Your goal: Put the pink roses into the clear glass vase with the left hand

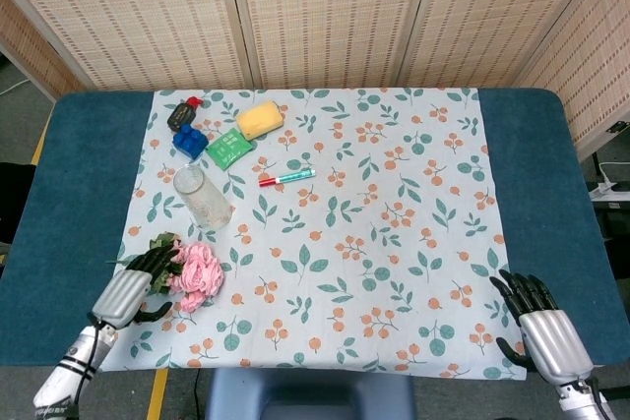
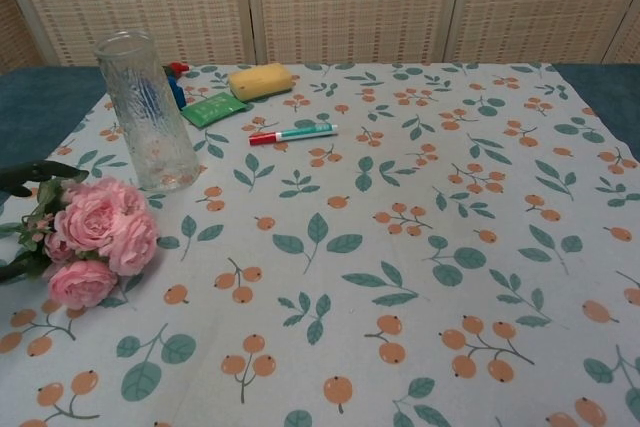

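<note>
**Left hand at the roses, grasp not yet made**

Roses [image 1: 195,277] lie flat on the cloth [image 1: 394,243] at about 8 o'clock, blooms toward table centre, leafy stems toward the left edge. Vase [image 1: 201,196] stands upright just beyond them, toward 10 o'clock, empty as far as shows. The two are near but apart.

Left hand [image 1: 133,287] sits over the stem end, fingers [image 2: 30,175] spread, dark tips among the leaves. Thumb reaches under, toward the blooms. Not closed on anything that I can see; whether tips touch the stems I cannot tell. Right hand [image 1: 541,327] rests at 4 o'clock, fingers apart, holding nothing, well away from the work.

Judgement on the step: this is the pick. Close on the stems, not the blooms, just behind the heads, so the bunch stays together. Gather all stems in one wrap; a stray one will snag the rim. Lift clear of the cloth, then swing the stem end down before moving over the vase. Mouth looks narrow against the bunch, so centre the stems and lower straight. The vase is tall and light-looking; a sideways nudge could tip it toward the marker [image 1: 286,178] side.
</note>
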Available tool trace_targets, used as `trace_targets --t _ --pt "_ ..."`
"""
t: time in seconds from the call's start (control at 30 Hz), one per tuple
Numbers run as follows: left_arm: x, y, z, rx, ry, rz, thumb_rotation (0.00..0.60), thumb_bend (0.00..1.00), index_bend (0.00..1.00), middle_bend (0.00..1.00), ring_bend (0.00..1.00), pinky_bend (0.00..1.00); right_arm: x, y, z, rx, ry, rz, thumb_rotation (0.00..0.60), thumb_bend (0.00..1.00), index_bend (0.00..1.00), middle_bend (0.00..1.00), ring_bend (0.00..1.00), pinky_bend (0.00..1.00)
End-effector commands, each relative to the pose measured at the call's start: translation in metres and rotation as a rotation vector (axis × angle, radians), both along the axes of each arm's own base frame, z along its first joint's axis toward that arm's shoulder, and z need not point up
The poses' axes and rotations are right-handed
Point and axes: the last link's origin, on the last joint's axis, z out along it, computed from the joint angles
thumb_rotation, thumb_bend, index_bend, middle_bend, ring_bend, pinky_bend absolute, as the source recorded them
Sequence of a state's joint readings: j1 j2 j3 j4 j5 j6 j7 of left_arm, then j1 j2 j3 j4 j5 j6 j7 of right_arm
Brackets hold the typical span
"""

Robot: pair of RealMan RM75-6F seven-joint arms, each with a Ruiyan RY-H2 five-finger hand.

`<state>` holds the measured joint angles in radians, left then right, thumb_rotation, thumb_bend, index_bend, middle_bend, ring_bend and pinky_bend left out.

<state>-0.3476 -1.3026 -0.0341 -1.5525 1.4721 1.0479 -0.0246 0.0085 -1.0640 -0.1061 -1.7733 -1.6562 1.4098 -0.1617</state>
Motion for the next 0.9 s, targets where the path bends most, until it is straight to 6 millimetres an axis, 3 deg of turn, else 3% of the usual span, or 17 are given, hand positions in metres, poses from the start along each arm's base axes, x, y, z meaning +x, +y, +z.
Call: trace_targets --t 0.03,0.37,0.43,0.53,0.63,0.9 --pt "0.008 0.017 -0.013 -0.008 0.039 -0.01 0.6 0.32 0.0 0.0 0.0 0.15 0.0 0.0 0.0 0.004 0.002 -0.001 0.6 0.21 0.0 0.0 0.0 0.0" --pt "0.006 0.035 -0.035 -0.073 0.14 0.018 0.6 0.3 0.0 0.02 0.0 0.14 -0.001 -0.001 0.001 0.001 0.003 -0.006 0.6 0.21 0.0 0.0 0.0 0.0" --pt "0.008 0.037 -0.037 -0.05 0.158 -0.001 0.6 0.3 0.05 0.12 0.07 0.13 -0.001 -0.001 0.0 0.008 0.004 -0.007 0.6 0.21 0.0 0.0 0.0 0.0" --pt "0.011 0.04 -0.042 0.005 0.128 0.0 0.6 0.34 0.25 0.34 0.24 0.14 -0.001 -0.001 0.0 0.011 0.003 -0.007 0.6 0.21 0.0 0.0 0.0 0.0" --pt "0.011 0.041 -0.046 0.072 0.086 -0.016 0.6 0.4 0.4 0.48 0.36 0.18 -0.001 -0.001 0.002 0.005 0.001 -0.006 0.6 0.21 0.0 0.0 0.0 0.0" --pt "0.009 0.039 -0.048 0.128 -0.007 -0.041 0.6 0.44 0.46 0.54 0.39 0.18 0.0 0.0 0.003 0.007 -0.004 -0.004 0.6 0.21 0.0 0.0 0.0 0.0"
